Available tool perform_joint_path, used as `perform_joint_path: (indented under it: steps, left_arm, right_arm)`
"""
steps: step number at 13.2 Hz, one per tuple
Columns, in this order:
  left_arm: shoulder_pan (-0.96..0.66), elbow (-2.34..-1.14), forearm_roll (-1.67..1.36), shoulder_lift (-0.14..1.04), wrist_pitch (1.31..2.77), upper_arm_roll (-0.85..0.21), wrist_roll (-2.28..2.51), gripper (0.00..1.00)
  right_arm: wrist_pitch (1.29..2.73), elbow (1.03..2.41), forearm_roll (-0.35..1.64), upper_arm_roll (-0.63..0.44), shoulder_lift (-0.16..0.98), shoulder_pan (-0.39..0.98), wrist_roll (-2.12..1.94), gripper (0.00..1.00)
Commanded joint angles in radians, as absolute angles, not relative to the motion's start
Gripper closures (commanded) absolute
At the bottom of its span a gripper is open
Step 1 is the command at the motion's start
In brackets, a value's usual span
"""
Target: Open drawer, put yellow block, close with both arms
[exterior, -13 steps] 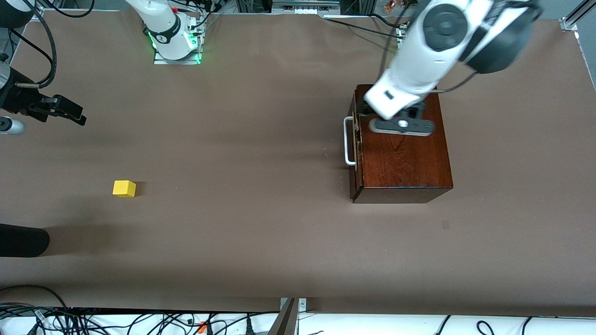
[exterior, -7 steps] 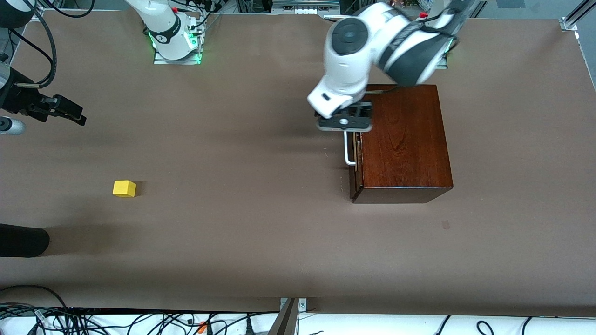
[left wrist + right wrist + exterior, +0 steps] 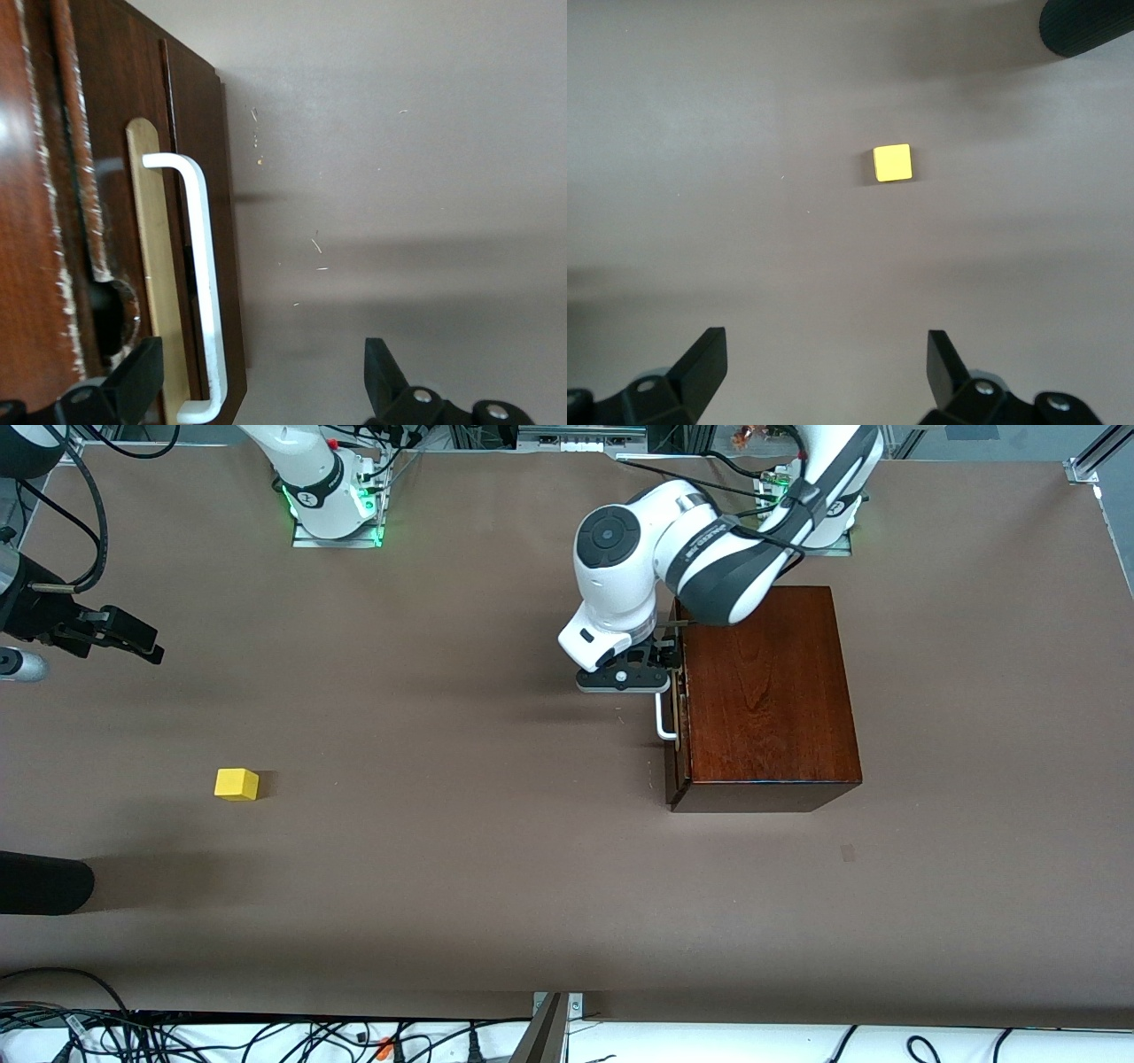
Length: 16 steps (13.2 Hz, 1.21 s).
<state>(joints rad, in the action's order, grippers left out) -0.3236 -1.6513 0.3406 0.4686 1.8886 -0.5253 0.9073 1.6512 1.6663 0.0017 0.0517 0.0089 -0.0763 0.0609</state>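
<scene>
Now, low in the front view's left half you see the yellow block (image 3: 236,784) alone on the brown table (image 3: 443,886), well apart from everything else and toward the right arm's end. In the right wrist view the same yellow block (image 3: 892,163) sits a little above the frame's centre, with bare tabletop between it and the fingers.

Right of centre in the front view stands the wooden box (image 3: 762,691), its drawer (image 3: 676,717) shut or nearly so, the front facing the right arm's end of the table. The white handle (image 3: 663,716) sticks out from that front. In the left wrist view you see the handle (image 3: 202,283) running down the left third of the frame, against the dark drawer front.

The left gripper (image 3: 622,680) hangs over the handle's upper end in the front view; its fingers (image 3: 133,385) are spread wide, one on each side of the handle, gripping nothing.

At the left edge, upper third, the right gripper (image 3: 142,645) waits above bare table, jaws fully apart and empty.
</scene>
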Motion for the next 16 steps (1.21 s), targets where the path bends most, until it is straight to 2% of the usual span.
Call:
perform_joint_path:
  steps: [1, 4, 16]
  left_arm:
    - [-0.342, -1.669, 0.417, 0.483, 1.899, -0.523, 0.951, 0.00]
    - [-0.334, -1.721, 0.442, 0.483, 1.946, -0.519, 0.951, 0.00]
    - [-0.325, -1.808, 0.509, 0.488, 2.077, -0.515, 1.063, 0.00]
  right_arm:
    - [1.651, 1.647, 0.003, 0.064, 0.018, -0.091, 0.061, 0.00]
    - [1.651, 1.647, 0.005, 0.064, 0.018, -0.091, 0.061, 0.00]
    - [1.655, 1.647, 0.005, 0.064, 0.018, -0.091, 0.061, 0.00]
